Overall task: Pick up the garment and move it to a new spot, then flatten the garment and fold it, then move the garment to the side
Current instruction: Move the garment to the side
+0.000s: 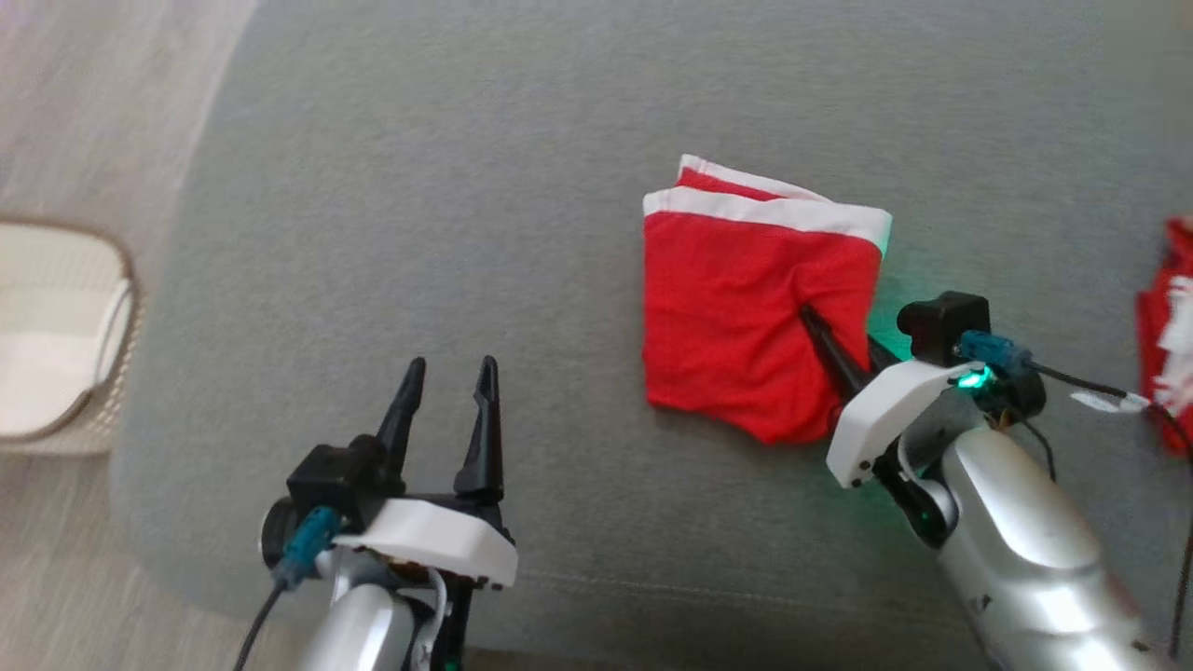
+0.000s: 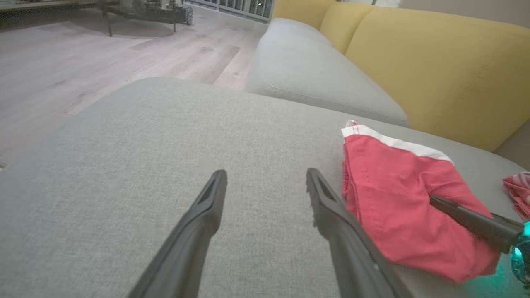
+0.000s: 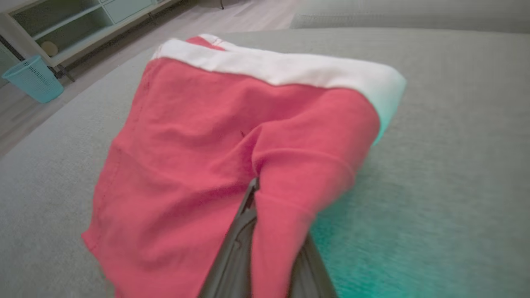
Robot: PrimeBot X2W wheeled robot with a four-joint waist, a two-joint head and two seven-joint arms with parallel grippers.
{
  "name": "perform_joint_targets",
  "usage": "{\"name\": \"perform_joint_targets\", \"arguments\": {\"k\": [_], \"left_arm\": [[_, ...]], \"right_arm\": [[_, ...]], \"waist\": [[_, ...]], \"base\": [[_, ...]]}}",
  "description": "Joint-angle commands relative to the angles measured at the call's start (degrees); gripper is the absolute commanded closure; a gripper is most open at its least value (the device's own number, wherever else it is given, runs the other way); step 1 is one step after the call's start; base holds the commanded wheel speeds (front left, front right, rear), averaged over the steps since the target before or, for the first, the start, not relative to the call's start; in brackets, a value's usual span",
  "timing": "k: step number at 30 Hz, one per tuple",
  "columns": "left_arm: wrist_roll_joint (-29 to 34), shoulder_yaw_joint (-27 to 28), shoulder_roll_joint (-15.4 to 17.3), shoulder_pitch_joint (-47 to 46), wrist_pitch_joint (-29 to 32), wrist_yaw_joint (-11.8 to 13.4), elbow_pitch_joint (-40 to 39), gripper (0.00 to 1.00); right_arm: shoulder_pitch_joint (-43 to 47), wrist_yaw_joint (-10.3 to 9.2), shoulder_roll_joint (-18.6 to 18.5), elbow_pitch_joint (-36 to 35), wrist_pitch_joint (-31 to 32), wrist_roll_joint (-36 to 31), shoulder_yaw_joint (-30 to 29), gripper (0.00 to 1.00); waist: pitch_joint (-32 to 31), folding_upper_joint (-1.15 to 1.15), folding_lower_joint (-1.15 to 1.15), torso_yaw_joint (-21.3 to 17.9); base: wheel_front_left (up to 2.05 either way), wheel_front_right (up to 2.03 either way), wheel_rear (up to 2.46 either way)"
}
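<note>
1. The folded red garment (image 1: 746, 308) lies on the grey cushion (image 1: 447, 186), right of centre; it looks soft, light and limp.
2. Right fingers (image 1: 829, 349) pinch its near-right fold, likely a sound hold.
3. Left fingers (image 1: 485, 429) gape wide, apart from it.

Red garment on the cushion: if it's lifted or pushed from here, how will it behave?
Probably floppy: the red garment bunches into a ridge where the right tool pinches it, so lifted it would likely drape and unfold. Pushed, it may wrinkle on the grey cushion rather than slide whole.
</note>
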Motion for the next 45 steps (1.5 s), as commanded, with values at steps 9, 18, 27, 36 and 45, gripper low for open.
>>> {"name": "perform_joint_targets", "arguments": {"k": [9,18,27,36,45], "left_arm": [[2.9,0.8,0.2,-4.4,-0.7,-2.3,-1.9,0.0],[8.5,-2.1,0.2,-12.7,-0.7,-7.0,1.1,0.0],[13.3,-1.3,0.7,-20.4,-0.7,-10.9,4.1,0.0],[14.3,1.0,1.9,-22.3,-0.7,-11.6,4.7,0.0],[13.9,2.5,1.4,-22.1,-0.7,-11.5,4.7,0.0]], "right_arm": [[-3.8,-0.02,-10.8,-14.1,3.0,-0.2,6.3,1.0],[-7.6,-0.02,-24.8,-23.9,9.9,4.5,7.9,1.0],[-17.9,-0.02,-30.6,-15.7,5.2,4.0,10.1,1.0],[-22.3,-0.02,-30.9,-8.9,4.3,-0.3,12.9,1.0],[-23.9,-0.02,-27.3,-4.0,1.8,-3.5,9.4,0.0]], "waist": [[-0.5,0.0,0.0,-14.2],[7.7,0.0,0.0,-25.8],[17.0,0.0,0.0,-31.9],[20.8,0.0,0.0,-32.3],[20.7,0.0,0.0,-31.2]], "base": [[0.0,0.0,0.0],[0.0,0.0,0.0],[0.0,0.0,0.0],[0.0,0.0,0.0],[0.0,0.0,0.0]]}}
